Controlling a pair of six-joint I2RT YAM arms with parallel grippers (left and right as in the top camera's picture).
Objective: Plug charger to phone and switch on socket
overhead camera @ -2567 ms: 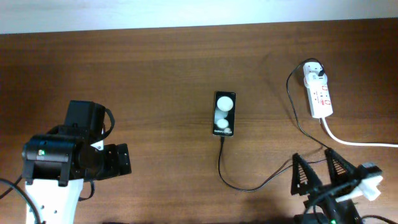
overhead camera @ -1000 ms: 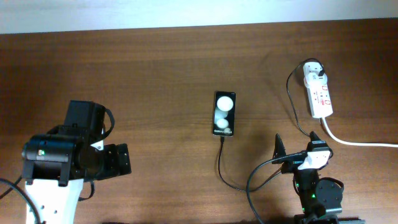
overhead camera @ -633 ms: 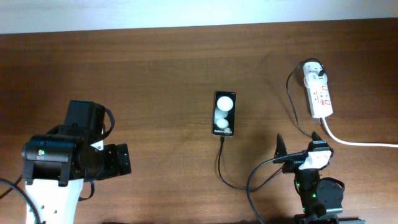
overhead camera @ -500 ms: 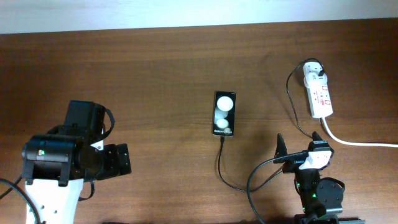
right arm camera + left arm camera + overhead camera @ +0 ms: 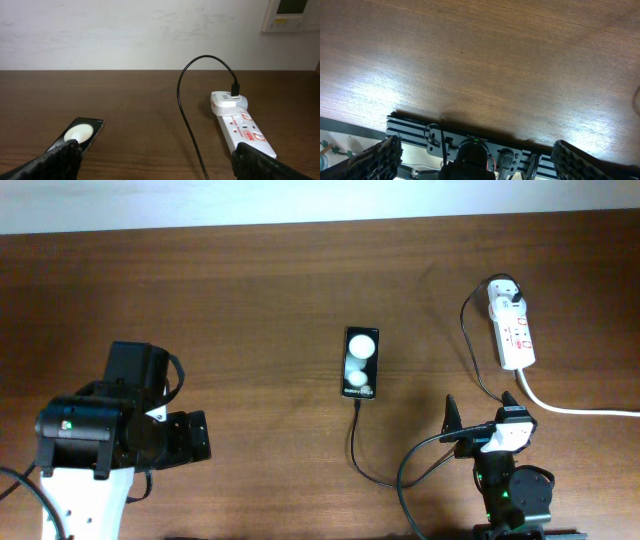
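My right gripper (image 5: 478,408) hangs empty, jaws spread wide, and my left gripper (image 5: 481,162) gapes the same over bare table (image 5: 480,60). Just ahead, the charger (image 5: 352,442) runs to the phone's (image 5: 361,363) near end, seemingly plugged in. Farther right lies the socket (image 5: 515,340), with the adapter (image 5: 505,298) seated at its far end. Switching on looks to be what remains: reach forward, pinch shut, press a red switch (image 5: 521,326)

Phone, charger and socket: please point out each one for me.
phone (image 5: 361,364), overhead view, middle of its glossy face.
charger (image 5: 228,103), right wrist view, its white plug adapter.
socket (image 5: 517,340), overhead view, middle of the strip.
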